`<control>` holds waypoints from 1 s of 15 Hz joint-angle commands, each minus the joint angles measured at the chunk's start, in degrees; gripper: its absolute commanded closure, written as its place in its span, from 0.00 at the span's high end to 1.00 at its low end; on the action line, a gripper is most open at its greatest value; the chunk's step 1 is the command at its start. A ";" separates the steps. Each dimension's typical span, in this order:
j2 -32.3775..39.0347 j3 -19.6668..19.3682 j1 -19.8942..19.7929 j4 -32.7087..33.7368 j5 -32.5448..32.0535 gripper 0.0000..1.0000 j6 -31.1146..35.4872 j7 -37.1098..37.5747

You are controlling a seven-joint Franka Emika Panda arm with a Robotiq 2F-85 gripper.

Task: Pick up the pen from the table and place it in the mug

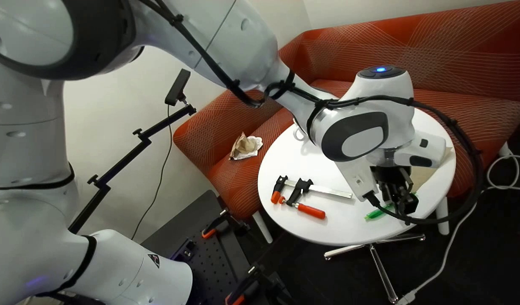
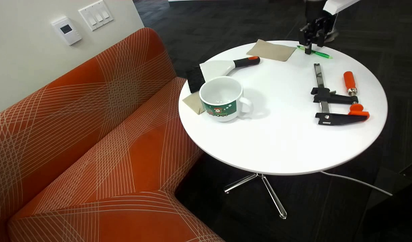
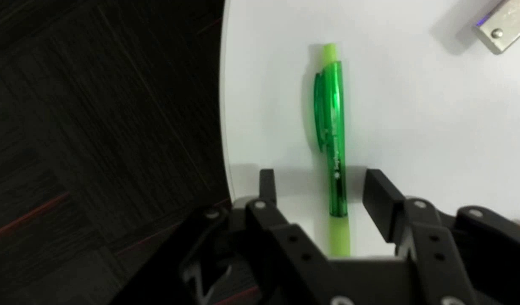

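The green pen [image 3: 336,127] lies flat on the white round table [image 2: 286,144], near its edge. It also shows in both exterior views [image 1: 374,214] [image 2: 322,54]. My gripper [image 3: 319,184] is open, with one finger on each side of the pen's lower half. Gaps show between the pen and both fingers. In both exterior views the gripper [image 1: 401,201] [image 2: 312,43] is low over the pen. The white mug [image 2: 222,92] with a green printed band stands upright across the table. In an exterior view only its handle [image 1: 299,134] shows; the arm hides the rest.
A red-black clamp with a silvery bar [image 2: 323,101] lies near the pen; its bar end [image 3: 503,29] shows in the wrist view. A scraper [image 2: 222,67], a black object [image 2: 194,79] and brown paper [image 2: 271,50] lie on the table. An orange sofa [image 1: 412,51] stands behind.
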 commanded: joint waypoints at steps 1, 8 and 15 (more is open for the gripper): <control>0.50 0.24 -0.22 1.85 0.79 0.27 -2.36 0.37; -1.71 -0.28 1.49 0.46 -0.25 0.03 -3.79 0.81; -14.18 -1.25 7.54 -9.53 -5.39 0.03 -4.29 0.25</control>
